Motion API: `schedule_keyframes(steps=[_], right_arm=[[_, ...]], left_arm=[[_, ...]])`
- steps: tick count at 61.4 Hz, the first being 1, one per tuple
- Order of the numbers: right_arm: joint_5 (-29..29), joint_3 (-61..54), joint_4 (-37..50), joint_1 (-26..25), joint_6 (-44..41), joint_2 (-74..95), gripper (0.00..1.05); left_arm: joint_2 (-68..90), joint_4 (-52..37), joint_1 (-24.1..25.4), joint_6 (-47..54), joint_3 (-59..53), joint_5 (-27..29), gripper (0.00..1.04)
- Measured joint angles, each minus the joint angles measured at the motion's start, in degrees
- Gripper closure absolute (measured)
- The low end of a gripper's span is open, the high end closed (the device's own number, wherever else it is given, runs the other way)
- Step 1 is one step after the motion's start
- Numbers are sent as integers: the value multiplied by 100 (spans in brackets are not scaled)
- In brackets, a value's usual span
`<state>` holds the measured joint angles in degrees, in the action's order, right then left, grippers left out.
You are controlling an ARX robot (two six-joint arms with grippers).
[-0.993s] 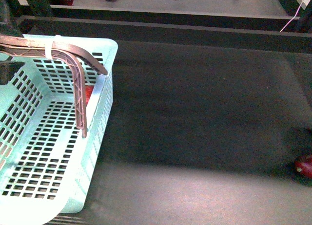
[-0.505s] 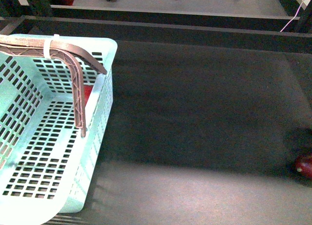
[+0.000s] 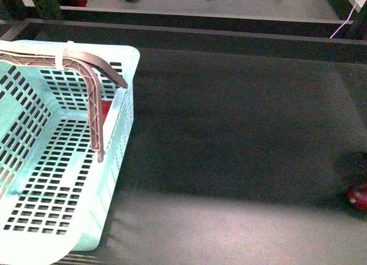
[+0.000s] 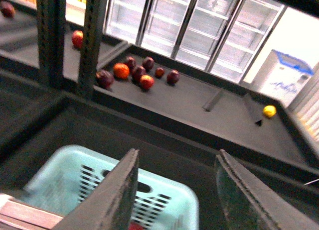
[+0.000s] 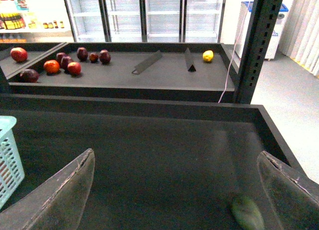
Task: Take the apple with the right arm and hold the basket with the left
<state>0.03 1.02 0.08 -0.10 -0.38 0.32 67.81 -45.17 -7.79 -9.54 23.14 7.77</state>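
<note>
The pale mint-green basket [image 3: 63, 179] fills the left of the front view, its brownish ribbed handles [image 3: 92, 98] raised over it. A small patch of the red apple [image 3: 105, 111] shows inside it, behind the handle and against the right wall. My left gripper [image 4: 177, 158] is open, hanging above the basket's end wall [image 4: 164, 202] and touching nothing; a sliver of the apple [image 4: 133, 226] shows below it. My right gripper [image 5: 175, 155] is open and holds nothing, over the dark table. Neither arm shows in the front view.
A darker maroon apple [image 3: 358, 197] lies at the table's right edge. A blurred green object [image 5: 246, 212] lies near my right finger. Several fruits [image 5: 60, 60] and a yellow one [image 5: 208, 56] lie on the far shelf behind a raised ledge [image 3: 200, 38].
A dark part of my left arm stood over the basket's left rim a second ago and has left the front view. The basket has shifted very slightly.
</note>
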Motion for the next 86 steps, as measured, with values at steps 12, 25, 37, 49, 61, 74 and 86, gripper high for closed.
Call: schedule_keyframes(steps=[12, 25, 37, 49, 61, 74, 86], right_arm=[[0, 0, 0, 0, 0, 0, 9], [0, 0, 0, 0, 0, 0, 9], [0, 0, 0, 0, 0, 0, 9], [0, 0, 0, 0, 0, 0, 9], [0, 0, 0, 0, 0, 0, 9], [0, 0, 0, 0, 0, 0, 9], [0, 0, 0, 0, 0, 0, 9]], left_arm=[[-656, -37, 197, 732, -826, -240, 102], [-1510, 168, 667, 863, -1445, -741, 101], [-2273, 579, 754, 872, -1786, -776, 101], [-2896, 951, 758, 874, -2028, -778, 101], [-3565, 1368, 761, 887, -2229, -778, 101], [-4288, 2050, 761, 890, -2232, -778, 101], [-4844, 2577, 761, 890, -2232, -778, 101]])
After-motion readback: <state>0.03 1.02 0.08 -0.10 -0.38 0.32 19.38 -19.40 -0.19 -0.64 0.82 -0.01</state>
